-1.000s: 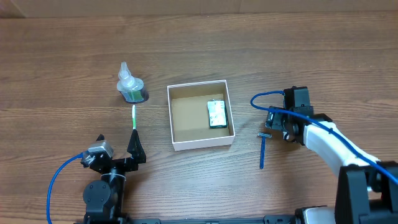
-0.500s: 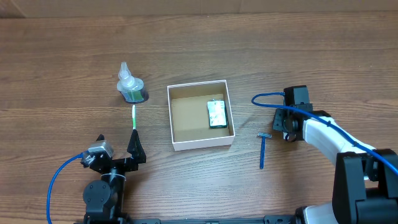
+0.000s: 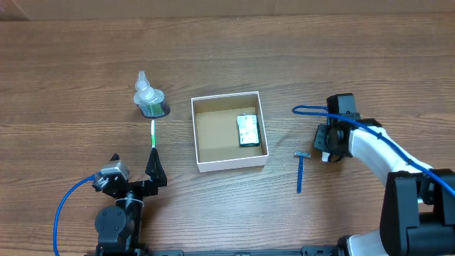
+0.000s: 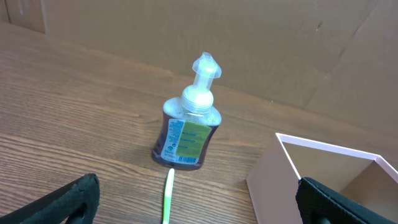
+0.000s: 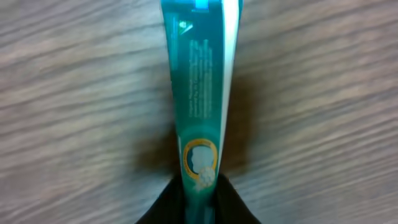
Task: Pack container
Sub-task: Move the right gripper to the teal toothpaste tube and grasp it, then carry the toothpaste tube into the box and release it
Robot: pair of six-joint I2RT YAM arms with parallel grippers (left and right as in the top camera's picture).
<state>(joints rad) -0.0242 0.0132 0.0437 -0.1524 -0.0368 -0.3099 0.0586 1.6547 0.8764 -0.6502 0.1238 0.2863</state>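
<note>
Cardboard container [image 3: 231,163], square, shallow, glossy teal tube [image 5: 200,93] in right tool [image 5: 199,190]

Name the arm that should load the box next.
Right: the right gripper is shut on the teal tube, to the container's right; the left gripper sits open and empty, back by its base, facing the pump bottle.

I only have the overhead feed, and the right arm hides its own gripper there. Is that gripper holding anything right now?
Observer: Yes. The right wrist view shows the right gripper shut on one end of a teal tube.
Operator: And the left gripper, open or shut?
Observer: Open. In the left wrist view the left gripper has its fingers wide apart, facing the upright pump bottle.
</note>
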